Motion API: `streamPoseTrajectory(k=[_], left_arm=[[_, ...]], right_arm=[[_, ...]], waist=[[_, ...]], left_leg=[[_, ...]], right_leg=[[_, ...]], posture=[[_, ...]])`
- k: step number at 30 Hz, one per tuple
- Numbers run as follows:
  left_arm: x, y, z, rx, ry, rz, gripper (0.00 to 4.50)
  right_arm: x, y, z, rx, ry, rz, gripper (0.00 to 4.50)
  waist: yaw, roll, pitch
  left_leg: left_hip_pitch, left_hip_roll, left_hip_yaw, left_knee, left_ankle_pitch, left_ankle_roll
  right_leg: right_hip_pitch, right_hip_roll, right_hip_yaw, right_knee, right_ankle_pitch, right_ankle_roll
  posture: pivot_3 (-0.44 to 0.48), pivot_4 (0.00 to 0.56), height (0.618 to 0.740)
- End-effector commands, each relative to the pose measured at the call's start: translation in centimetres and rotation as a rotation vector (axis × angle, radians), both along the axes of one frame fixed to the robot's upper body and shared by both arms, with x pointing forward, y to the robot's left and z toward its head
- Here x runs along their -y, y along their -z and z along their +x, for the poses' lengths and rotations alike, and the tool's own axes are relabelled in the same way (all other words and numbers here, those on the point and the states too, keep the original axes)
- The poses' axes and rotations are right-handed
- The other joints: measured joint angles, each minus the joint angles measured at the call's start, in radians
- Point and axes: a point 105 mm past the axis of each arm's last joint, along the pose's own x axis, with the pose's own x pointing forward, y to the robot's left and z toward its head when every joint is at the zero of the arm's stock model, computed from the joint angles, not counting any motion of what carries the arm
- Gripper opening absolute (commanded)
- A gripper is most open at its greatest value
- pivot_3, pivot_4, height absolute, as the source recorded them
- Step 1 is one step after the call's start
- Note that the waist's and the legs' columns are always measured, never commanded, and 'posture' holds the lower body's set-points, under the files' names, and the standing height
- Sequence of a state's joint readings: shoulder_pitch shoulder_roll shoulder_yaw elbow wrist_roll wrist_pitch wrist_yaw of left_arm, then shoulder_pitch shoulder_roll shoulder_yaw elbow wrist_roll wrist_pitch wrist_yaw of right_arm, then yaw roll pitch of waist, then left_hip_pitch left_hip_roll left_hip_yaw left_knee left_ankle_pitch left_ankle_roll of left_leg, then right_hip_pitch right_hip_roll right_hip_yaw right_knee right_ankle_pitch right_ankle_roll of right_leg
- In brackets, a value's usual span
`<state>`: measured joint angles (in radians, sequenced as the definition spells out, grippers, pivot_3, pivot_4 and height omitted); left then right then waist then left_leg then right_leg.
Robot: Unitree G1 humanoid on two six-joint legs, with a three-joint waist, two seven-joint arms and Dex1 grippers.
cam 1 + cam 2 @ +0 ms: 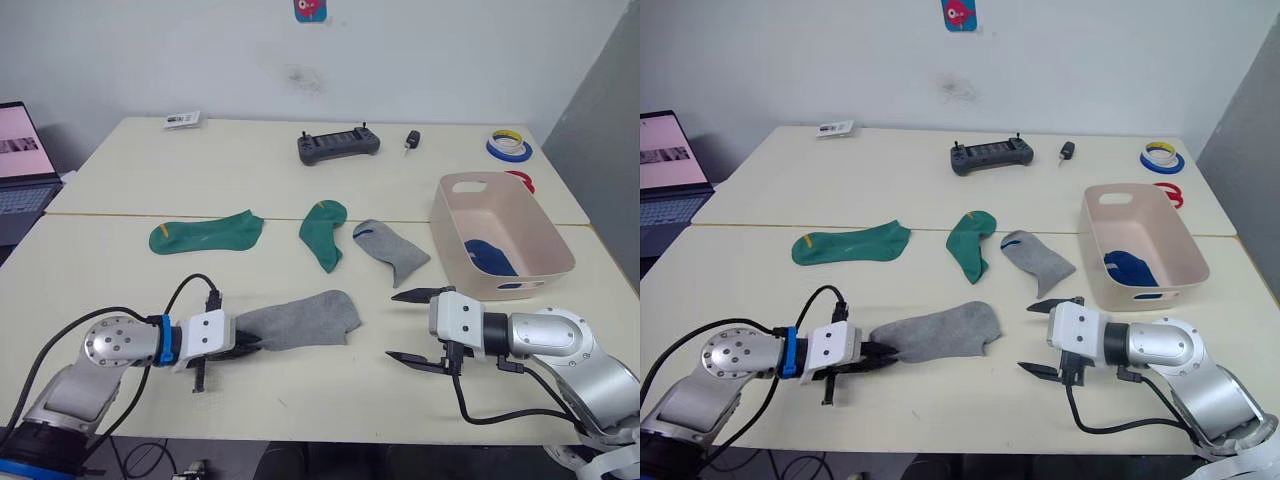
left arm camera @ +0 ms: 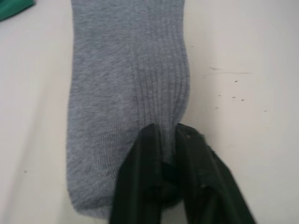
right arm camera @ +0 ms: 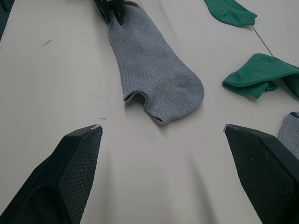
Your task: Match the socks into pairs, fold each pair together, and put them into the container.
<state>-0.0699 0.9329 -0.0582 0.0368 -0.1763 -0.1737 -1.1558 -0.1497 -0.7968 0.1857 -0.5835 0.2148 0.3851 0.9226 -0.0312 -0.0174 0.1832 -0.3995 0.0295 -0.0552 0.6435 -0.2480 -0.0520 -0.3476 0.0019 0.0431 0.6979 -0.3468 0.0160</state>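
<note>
Nearest the camera, the left claw point(image 1: 238, 347) is pinched tight on one end of a grey sock point(image 1: 300, 320), which lies flat on the counter point(image 1: 300, 400) with its other end pointing toward the container point(image 1: 500, 240). That grip looks meant for dragging or lifting the sock toward its partner, the second grey sock point(image 1: 392, 250), which lies between the first one and the container, just short of the tub's near wall. The right claw point(image 1: 418, 325) hangs just above the counter, spread wide and holding nothing, its opening facing the free end of the held sock, probably so it can take that end for a fold.

The held sock is soft ribbed knit, plain grey and slightly rumpled at the cuff. Its partner carries a small blue mark. Two green socks point(image 1: 208, 234) point(image 1: 323, 232) with yellow stripes lie farther from the container than the grey partner, one flat, one doubled over. Something royal blue point(image 1: 490, 257), likely the blue pair, sits inside the container.
</note>
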Motion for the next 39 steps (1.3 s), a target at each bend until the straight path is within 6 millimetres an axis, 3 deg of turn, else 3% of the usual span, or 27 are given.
streamPoseTrajectory(k=[1,5,8,11,21,25,31,35,39], left_arm=[[-1.9,-0.9,0.6,0.065,-0.059,0.001,1.92],[-3.0,-2.5,1.0,0.195,-0.056,-0.006,3.29],[-3.7,-2.6,0.3,0.211,-0.018,0.022,4.25],[-3.8,-2.4,-0.2,0.243,0.029,0.054,4.25],[-3.0,-1.2,1.7,0.424,0.060,0.123,4.25],[-2.9,-1.3,1.8,0.438,0.094,0.140,3.43],[-2.8,-1.4,1.9,0.442,0.097,0.119,1.36],[-2.6,-1.5,1.8,0.437,0.091,0.092,0.11],[-2.6,-1.7,1.7,0.434,0.086,0.075,0.03]], right_arm=[[-0.4,-0.6,-0.2,0.016,-0.021,0.012,4.50],[-0.5,-0.5,-0.1,0.013,-0.026,0.019,4.50],[-0.7,-0.5,0.0,0.014,-0.029,0.025,4.50],[-0.8,-0.5,0.2,0.015,-0.033,0.028,4.50],[-1.2,-0.4,0.4,0.019,-0.040,0.024,4.50],[-2.2,-0.3,1.3,0.087,-0.078,-0.007,4.50],[-4.4,0.5,2.0,0.204,-0.204,-0.082,4.50],[-5.8,2.3,1.8,0.259,-0.291,-0.141,4.50],[-7.0,3.4,2.4,0.288,-0.309,-0.145,4.50]], waist=[[-0.001,0.000,0.000],[0.000,0.000,0.000],[0.000,0.000,0.000],[0.000,0.000,0.000],[0.004,0.000,0.000],[0.001,0.000,0.000],[0.002,0.000,0.000],[0.001,0.000,0.000],[0.000,-0.001,0.000]], left_leg=[[0.000,0.000,0.000,0.000,0.000,0.000],[-0.001,0.000,0.000,0.000,0.000,0.000],[-0.001,0.000,0.000,0.000,0.000,0.000],[0.000,0.000,0.000,0.000,0.000,0.000],[0.000,-0.001,0.000,0.000,0.000,0.000],[0.000,-0.001,0.001,0.000,0.000,0.000],[-0.001,-0.001,0.001,0.000,0.000,0.000],[-0.001,-0.001,0.001,0.000,0.000,0.000],[-0.001,0.000,0.001,0.001,0.000,0.000]], right_leg=[[0.000,0.000,0.000,0.000,0.000,0.000],[-0.001,0.000,0.000,0.000,0.000,0.000],[-0.001,0.000,0.000,0.000,0.000,0.000],[-0.001,-0.001,0.000,0.000,0.000,0.000],[-0.001,-0.001,-0.001,0.000,0.000,0.000],[-0.001,-0.001,-0.001,0.001,0.000,0.000],[-0.002,-0.001,-0.002,0.001,0.000,0.000],[-0.002,-0.001,-0.001,0.001,0.000,0.000],[-0.003,-0.001,-0.001,0.002,0.000,0.000]], posture=[[0.000,0.150,0.740],[0.000,0.150,0.740],[0.000,0.150,0.740],[0.000,0.150,0.740],[0.000,0.150,0.740],[0.000,0.150,0.740],[0.000,0.150,0.740],[0.000,0.150,0.740],[0.000,0.150,0.740]])
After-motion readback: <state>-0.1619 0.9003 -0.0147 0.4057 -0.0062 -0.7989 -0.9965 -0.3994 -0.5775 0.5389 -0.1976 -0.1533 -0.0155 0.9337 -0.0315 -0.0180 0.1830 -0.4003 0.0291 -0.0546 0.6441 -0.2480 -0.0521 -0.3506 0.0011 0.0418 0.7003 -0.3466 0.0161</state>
